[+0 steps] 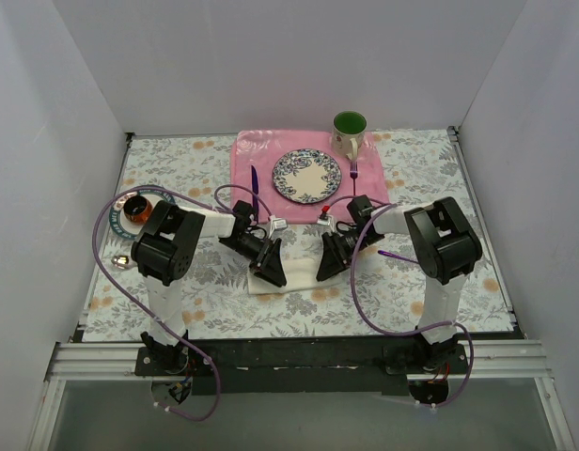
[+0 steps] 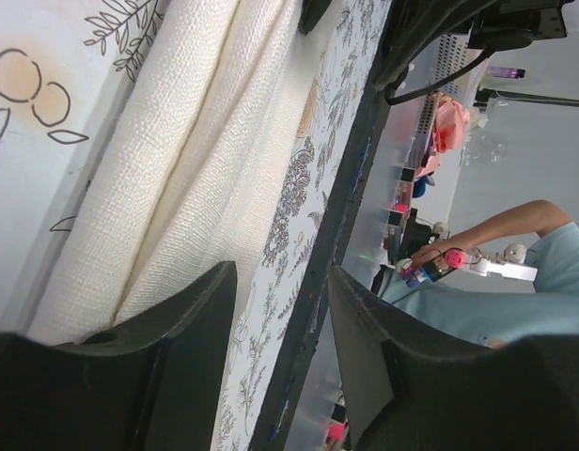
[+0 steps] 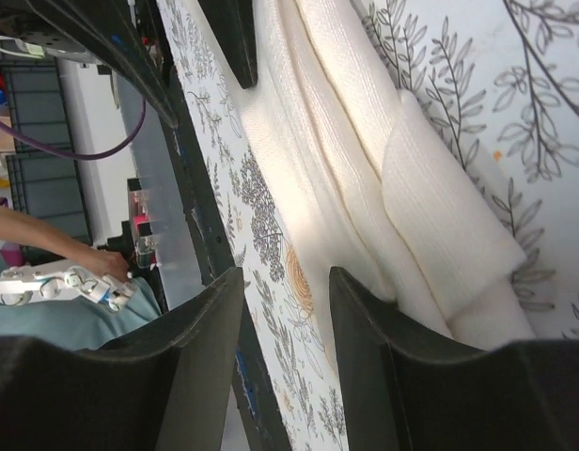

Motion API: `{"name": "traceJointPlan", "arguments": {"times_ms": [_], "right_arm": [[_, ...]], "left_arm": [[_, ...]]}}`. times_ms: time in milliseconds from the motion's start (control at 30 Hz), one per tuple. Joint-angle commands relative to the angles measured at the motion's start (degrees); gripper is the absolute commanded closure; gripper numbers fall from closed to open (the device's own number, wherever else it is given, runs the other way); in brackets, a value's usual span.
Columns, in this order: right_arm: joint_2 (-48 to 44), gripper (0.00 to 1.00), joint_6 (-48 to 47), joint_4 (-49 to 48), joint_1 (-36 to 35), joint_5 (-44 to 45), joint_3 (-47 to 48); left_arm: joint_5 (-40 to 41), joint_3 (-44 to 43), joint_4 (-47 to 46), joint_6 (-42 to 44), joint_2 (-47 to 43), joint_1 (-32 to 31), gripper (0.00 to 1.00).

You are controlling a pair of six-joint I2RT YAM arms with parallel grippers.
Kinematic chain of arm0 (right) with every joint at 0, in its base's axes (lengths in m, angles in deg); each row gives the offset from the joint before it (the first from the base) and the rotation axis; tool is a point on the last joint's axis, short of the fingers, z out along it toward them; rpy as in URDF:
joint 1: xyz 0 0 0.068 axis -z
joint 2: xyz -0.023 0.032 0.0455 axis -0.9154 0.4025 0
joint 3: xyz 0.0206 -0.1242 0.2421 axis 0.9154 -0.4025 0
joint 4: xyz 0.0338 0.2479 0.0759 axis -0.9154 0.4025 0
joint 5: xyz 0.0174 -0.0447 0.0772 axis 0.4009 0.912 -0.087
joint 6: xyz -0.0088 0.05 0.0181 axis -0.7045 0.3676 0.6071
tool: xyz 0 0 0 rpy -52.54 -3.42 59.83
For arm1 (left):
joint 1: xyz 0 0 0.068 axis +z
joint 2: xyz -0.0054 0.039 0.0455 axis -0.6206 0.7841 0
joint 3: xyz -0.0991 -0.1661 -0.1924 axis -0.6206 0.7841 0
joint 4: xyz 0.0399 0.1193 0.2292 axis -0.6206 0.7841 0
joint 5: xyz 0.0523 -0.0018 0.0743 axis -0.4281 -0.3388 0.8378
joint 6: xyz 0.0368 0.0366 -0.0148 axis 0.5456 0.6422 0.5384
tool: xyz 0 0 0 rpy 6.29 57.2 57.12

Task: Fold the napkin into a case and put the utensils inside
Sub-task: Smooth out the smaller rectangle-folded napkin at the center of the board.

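The cream-white napkin [image 1: 294,274] lies folded into a long narrow strip on the floral table, between my two grippers. In the left wrist view the napkin [image 2: 177,169] shows several lengthwise folds. My left gripper [image 1: 269,269] [image 2: 282,310] is open at the strip's left end, with the napkin's edge and tablecloth between its fingers. At the right end my right gripper [image 1: 329,263] [image 3: 285,319] is open too, one finger against the napkin [image 3: 383,169]. A small shiny utensil [image 1: 120,259] lies far left. A slim purple utensil [image 1: 395,254] lies right of the right gripper.
A pink placemat [image 1: 257,150] at the back carries a patterned plate [image 1: 306,175], a dark purple knife [image 1: 254,183] and fork [image 1: 353,174]. A green mug [image 1: 349,132] stands behind. An orange-black round object [image 1: 136,209] sits at the left. The table's front edge [image 1: 299,329] is close.
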Motion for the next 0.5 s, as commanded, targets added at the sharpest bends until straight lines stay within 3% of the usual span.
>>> {"name": "traceJointPlan", "arguments": {"times_ms": [0,233,300,367,467], "right_arm": [[-0.2,0.48,-7.0,7.9,2.1,12.5,-3.1],[-2.8,0.48,-10.1,10.2,2.3,15.5,-2.6],[-3.8,0.48,-10.6,12.0,2.7,13.5,-1.7],[-6.7,0.48,-10.0,13.5,3.9,4.9,2.1],[-10.3,0.50,-7.8,12.2,4.9,1.9,3.8]], "left_arm": [[11.9,1.1,0.0,2.2,2.5,1.1,0.55],[12.1,0.4,-0.1,1.7,2.1,1.1,0.55],[11.6,-0.1,0.1,2.1,1.2,1.1,0.55],[9.8,-1.6,1.4,3.6,-1.4,0.9,0.54],[9.0,-3.2,2.5,5.2,-5.4,-0.6,0.53]]}}
